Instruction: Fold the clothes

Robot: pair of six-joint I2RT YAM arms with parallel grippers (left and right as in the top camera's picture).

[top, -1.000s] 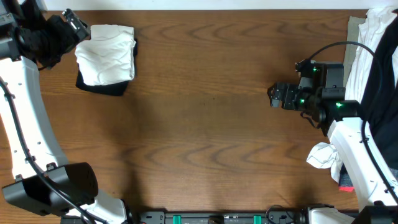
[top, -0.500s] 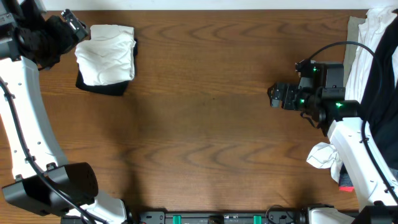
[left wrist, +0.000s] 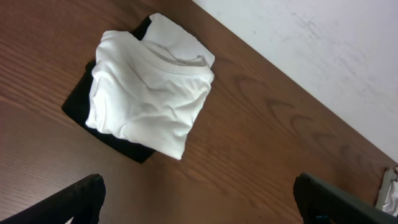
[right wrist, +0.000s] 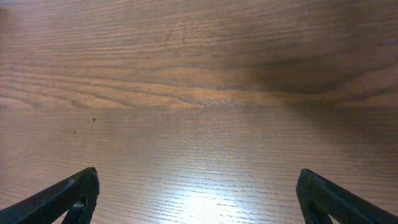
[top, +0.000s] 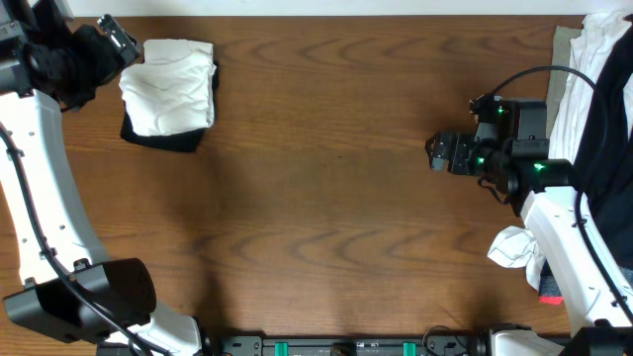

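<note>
A folded white T-shirt (top: 168,86) lies on top of a folded black garment (top: 163,138) at the table's back left; both show in the left wrist view, the white one (left wrist: 149,93) over the black one (left wrist: 81,106). My left gripper (top: 127,42) is open and empty just left of the stack, its fingertips (left wrist: 81,196) wide apart. My right gripper (top: 433,153) is open and empty over bare wood at the right, fingertips (right wrist: 74,193) wide apart. A pile of unfolded white and dark clothes (top: 593,89) lies at the right edge.
A crumpled white cloth (top: 514,247) lies by the right arm's base, with a small red object (top: 551,289) beside it. A white wall (left wrist: 323,50) stands behind the table's far edge.
</note>
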